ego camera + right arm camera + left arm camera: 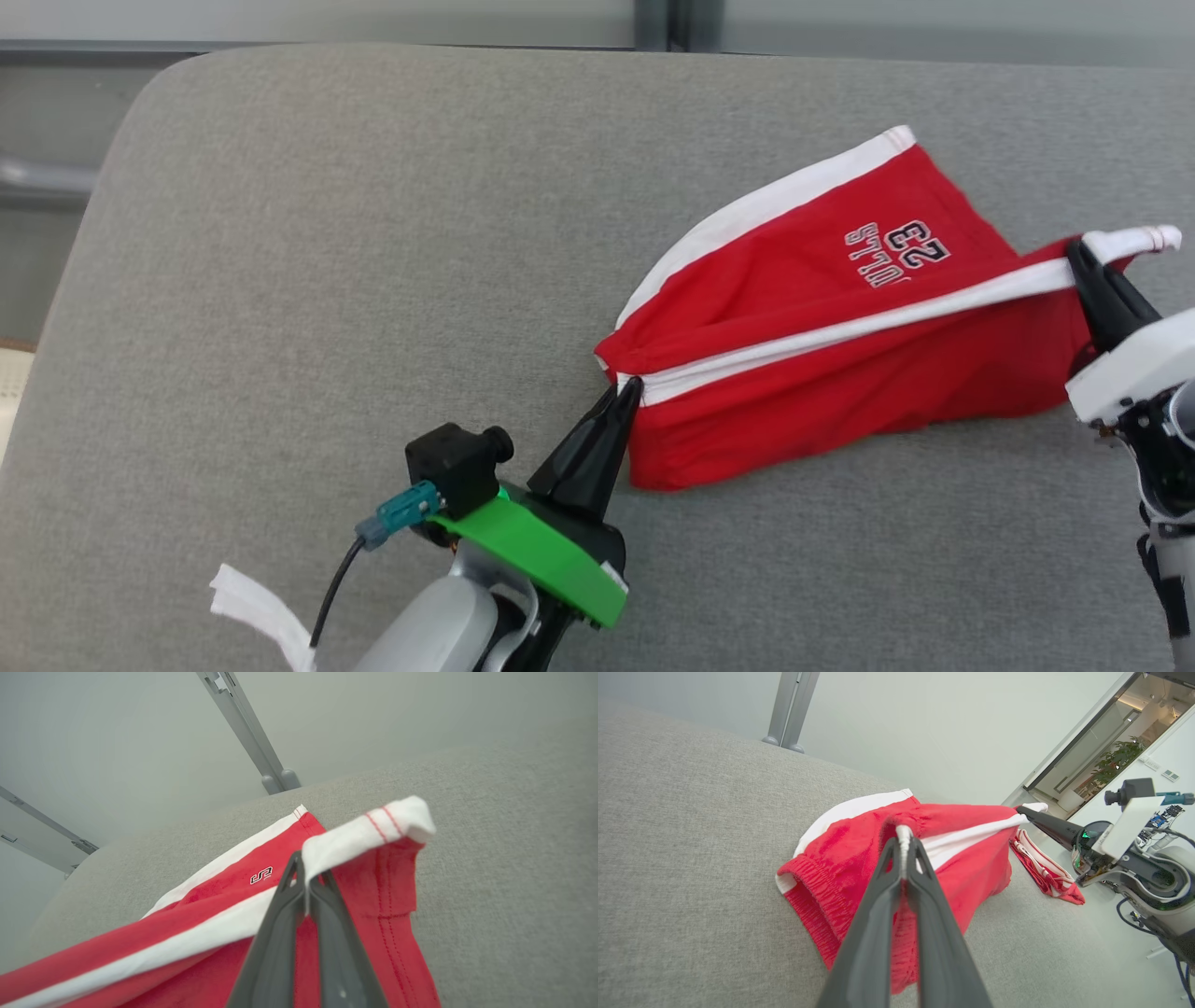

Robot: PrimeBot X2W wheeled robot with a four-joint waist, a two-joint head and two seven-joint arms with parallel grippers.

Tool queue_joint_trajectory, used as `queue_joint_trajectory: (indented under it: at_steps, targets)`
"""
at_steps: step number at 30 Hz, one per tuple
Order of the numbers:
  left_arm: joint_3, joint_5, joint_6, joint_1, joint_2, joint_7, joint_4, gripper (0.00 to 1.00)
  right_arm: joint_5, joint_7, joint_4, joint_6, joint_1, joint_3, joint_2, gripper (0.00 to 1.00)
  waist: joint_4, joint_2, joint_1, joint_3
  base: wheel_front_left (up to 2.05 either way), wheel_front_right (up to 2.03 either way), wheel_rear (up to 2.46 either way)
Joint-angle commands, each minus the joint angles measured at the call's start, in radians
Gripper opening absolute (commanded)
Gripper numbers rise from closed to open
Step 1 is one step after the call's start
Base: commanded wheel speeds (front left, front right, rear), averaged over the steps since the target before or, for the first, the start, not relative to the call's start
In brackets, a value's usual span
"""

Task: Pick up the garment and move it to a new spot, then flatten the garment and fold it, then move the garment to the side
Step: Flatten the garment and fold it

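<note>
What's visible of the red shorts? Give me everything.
Red shorts, soft knit-looking fabric, white side stripes, gathered elastic waistband, small dark "23" print. Crumpled, not flat, lying on the grey cushion, lower stripe pulled taut between left gripper at the waistband end and right gripper at the hem, both shut on it.

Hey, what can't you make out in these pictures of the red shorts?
Head view: underside of the shorts, hidden against the cushion.
Head view: right gripper, its arm cut off by the right edge.
Head view: white strip, cut off by the bottom edge.
Right wrist view: logo, too small and blurred to read.
Left wrist view: red-and-white cloth beyond the shorts; part of them or not, unclear.
</note>
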State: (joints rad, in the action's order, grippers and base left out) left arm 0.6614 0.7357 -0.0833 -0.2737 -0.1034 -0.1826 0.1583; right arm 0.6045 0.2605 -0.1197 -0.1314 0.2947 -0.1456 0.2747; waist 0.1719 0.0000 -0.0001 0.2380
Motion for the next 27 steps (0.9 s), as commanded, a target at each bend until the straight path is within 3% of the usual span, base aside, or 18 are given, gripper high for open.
queue_joint_trajectory:
  at_steps: [1,10,17,19,20,21,22,23,27]
  targets:
    - [0.002,0.001,-0.002,-0.042,0.009,0.003,0.021,0.00,-0.016,0.014,-0.024,0.001,0.053,0.007,0.014,0.00,0.102,0.0000,0.0001,0.090,0.00,0.00,0.00]
    - [0.048,0.049,-0.020,-0.235,0.049,-0.004,0.157,0.00,-0.106,0.107,-0.178,0.001,0.285,0.061,0.075,0.00,0.170,0.0000,0.0001,0.175,0.00,0.00,0.00]
    - [0.124,0.154,0.009,-0.332,0.052,-0.038,0.224,0.00,-0.141,0.158,-0.260,0.001,0.386,0.111,0.104,0.00,0.186,0.0000,0.0001,0.205,0.00,0.00,0.00]
    - [0.152,0.180,0.015,-0.350,0.052,-0.044,0.234,0.16,-0.147,0.167,-0.274,0.001,0.405,0.120,0.106,0.00,0.187,0.0000,0.0001,0.208,0.00,0.00,0.00]
    - [0.164,0.192,0.019,-0.357,0.052,-0.049,0.239,0.26,-0.150,0.157,-0.276,0.001,0.413,0.123,0.104,0.13,0.188,0.0000,0.0001,0.208,0.00,0.00,0.00]
    - [0.172,0.200,0.024,-0.362,0.052,-0.054,0.244,0.38,-0.151,0.149,-0.276,0.001,0.418,0.127,0.103,0.51,0.188,0.0000,0.0001,0.207,0.00,0.00,0.00]
    - [0.181,0.212,0.032,-0.366,0.052,-0.059,0.249,0.74,-0.152,0.140,-0.278,0.001,0.422,0.131,0.104,1.00,0.188,0.0000,0.0001,0.207,0.00,0.00,0.00]
    - [0.185,0.224,0.037,-0.369,0.052,-0.064,0.250,1.00,-0.151,0.130,-0.280,0.001,0.427,0.133,0.104,1.00,0.188,0.0000,0.0001,0.208,0.00,0.00,0.00]
    - [0.186,0.243,0.052,-0.388,0.052,-0.077,0.252,1.00,-0.164,0.102,-0.300,0.001,0.439,0.122,0.105,1.00,0.186,0.0000,0.0001,0.206,0.00,0.00,0.00]
